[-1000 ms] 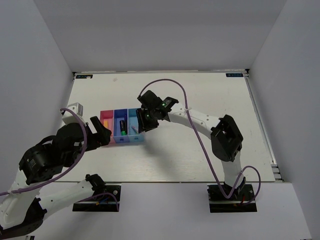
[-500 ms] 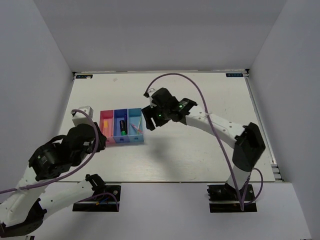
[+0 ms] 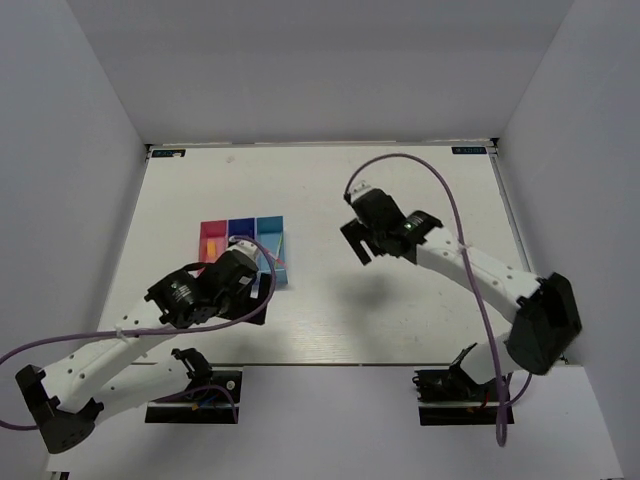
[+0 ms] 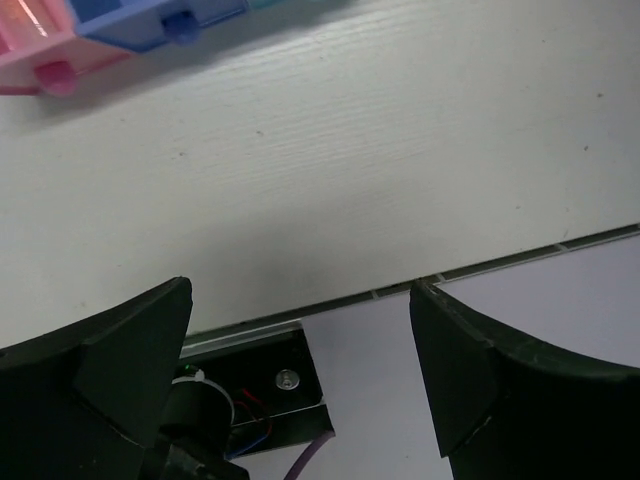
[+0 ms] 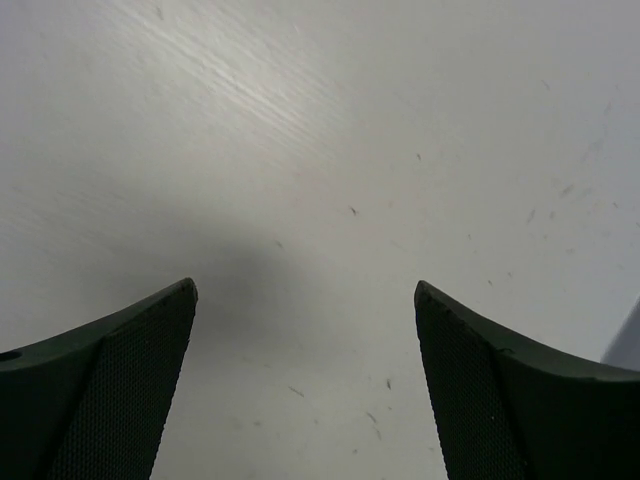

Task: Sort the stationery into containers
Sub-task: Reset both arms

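Observation:
The three joined bins stand left of centre: pink-red point(image 3: 211, 236), dark blue point(image 3: 240, 227), light blue point(image 3: 270, 232). A thin pink pen point(image 3: 277, 248) leans in the light blue bin and an orange-pink marker point(image 3: 212, 246) lies in the pink-red one. The green and purple markers are hidden behind my left arm. My left gripper point(image 3: 245, 297) is open and empty in front of the bins; its wrist view point(image 4: 300, 300) shows the bins' front walls point(image 4: 140, 20) at the top. My right gripper point(image 3: 357, 243) is open and empty over bare table point(image 5: 305, 290), right of the bins.
The table's near edge point(image 4: 480, 268) and the left arm's black base mount point(image 4: 260, 390) lie under the left gripper. White walls close in the table at left, right and back. Purple cables loop over both arms.
My right gripper has pulled away from the light blue bin to the right. My left arm has swung right, across the front of the bins.

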### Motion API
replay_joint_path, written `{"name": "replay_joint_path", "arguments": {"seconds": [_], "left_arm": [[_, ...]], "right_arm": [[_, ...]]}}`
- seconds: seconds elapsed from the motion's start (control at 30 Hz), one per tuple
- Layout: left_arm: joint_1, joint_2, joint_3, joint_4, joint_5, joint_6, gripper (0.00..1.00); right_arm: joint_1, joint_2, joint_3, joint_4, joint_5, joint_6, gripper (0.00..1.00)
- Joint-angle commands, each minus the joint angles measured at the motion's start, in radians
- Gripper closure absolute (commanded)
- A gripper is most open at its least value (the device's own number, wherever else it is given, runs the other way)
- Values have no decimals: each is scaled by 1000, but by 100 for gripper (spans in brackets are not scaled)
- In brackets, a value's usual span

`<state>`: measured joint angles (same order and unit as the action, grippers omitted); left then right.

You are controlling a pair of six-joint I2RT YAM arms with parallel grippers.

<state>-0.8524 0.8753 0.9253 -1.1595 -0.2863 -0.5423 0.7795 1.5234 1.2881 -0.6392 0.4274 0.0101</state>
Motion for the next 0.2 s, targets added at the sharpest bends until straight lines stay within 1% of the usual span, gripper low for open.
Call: {"name": "replay_joint_path", "arguments": {"seconds": [0.0, 0.03, 0.07, 0.1, 0.17], "left_arm": [[3, -39, -29, 115, 87, 30, 0], [3, -54, -55, 130, 87, 30, 0], [4, -67, -62, 142, 93, 28, 0], [3, -70, -71, 155, 99, 28, 0], [4, -96, -91, 164, 110, 27, 0]], "right_arm": [[-2, -201, -160, 110, 56, -114, 10], [-8, -271, -185, 137, 56, -105, 10], [-14, -285, -226, 141, 48, -98, 10], [-26, -289, -223, 128, 48, -61, 10], [-28, -295, -217, 52, 89, -29, 10]]}}
